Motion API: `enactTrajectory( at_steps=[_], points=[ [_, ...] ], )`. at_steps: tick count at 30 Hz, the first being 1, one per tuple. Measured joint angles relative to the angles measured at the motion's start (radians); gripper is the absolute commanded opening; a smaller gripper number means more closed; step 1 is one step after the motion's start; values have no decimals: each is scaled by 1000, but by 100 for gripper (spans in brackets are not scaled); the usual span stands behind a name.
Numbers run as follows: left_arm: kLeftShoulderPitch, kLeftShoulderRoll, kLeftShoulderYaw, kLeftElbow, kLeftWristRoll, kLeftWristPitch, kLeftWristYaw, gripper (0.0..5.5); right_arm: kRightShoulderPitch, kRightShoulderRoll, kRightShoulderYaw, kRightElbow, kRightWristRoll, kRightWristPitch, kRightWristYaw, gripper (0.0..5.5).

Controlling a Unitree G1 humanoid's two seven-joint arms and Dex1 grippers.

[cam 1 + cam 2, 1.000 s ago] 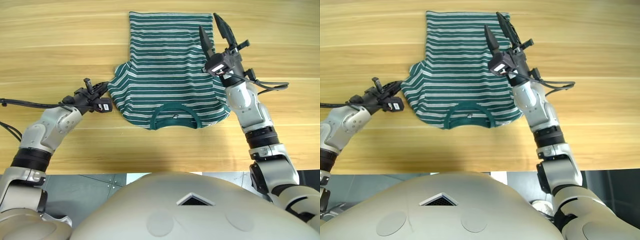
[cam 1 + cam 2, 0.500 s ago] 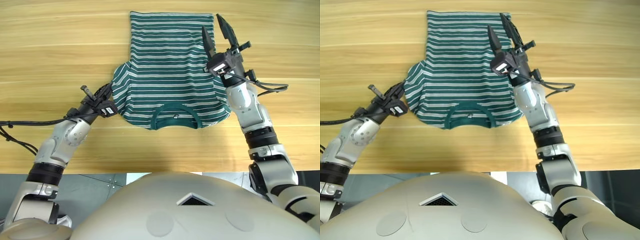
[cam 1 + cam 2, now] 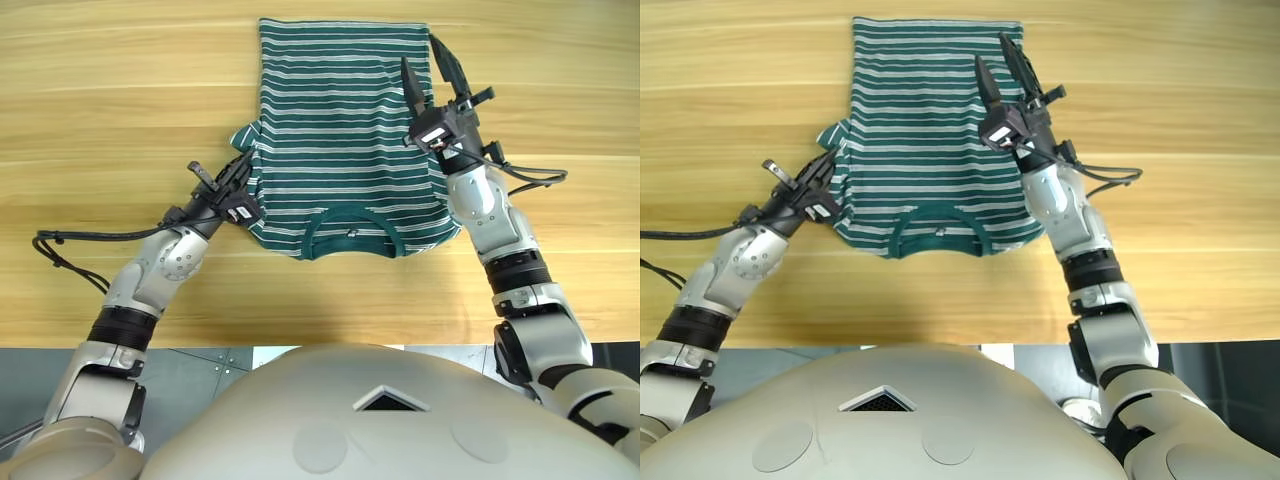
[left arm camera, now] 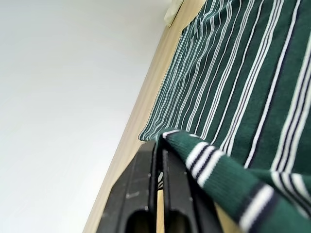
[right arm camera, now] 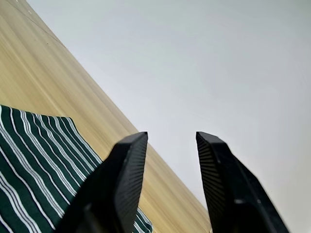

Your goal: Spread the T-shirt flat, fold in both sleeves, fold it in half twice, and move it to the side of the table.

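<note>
**Fig.** The T-shirt [image 3: 340,140], a soft, light knit that is likely draping limply when lifted, is lying on the worktop [image 3: 120,90], collar nearest the robot. The left gripper [image 4: 158,158] is pinching the left sleeve [image 4: 211,162] at its edge, fingers closed on the cloth. The right gripper [image 5: 167,141] is hovering near the right hem corner, fingers standing apart and holding nothing. A cable [image 3: 70,245] is trailing beside the left arm, apart from the shirt.

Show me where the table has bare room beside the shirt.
Wide bare table lies left of the T-shirt, beyond the left gripper, and right of it, past the right gripper. It is crowded along both shirt sides, where the grippers are.
</note>
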Motion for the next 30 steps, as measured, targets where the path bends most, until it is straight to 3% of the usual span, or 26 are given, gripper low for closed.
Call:
enactTrajectory(
  at_steps=[4, 20, 30],
  points=[
    [-12, -17, -48, 7, -2, -48, -33, 1, -2, 4, 8, 16, -6, -7, -8, 183],
    [-40, -24, -114, 119, -99, -121, -134, 307, -6, 20, 14, 31, -6, -10, -10, 183],
    [-42, -18, -105, 142, -145, -128, -127, 402, 2, -23, -26, -43, -5, -10, -9, 183]
  ],
)
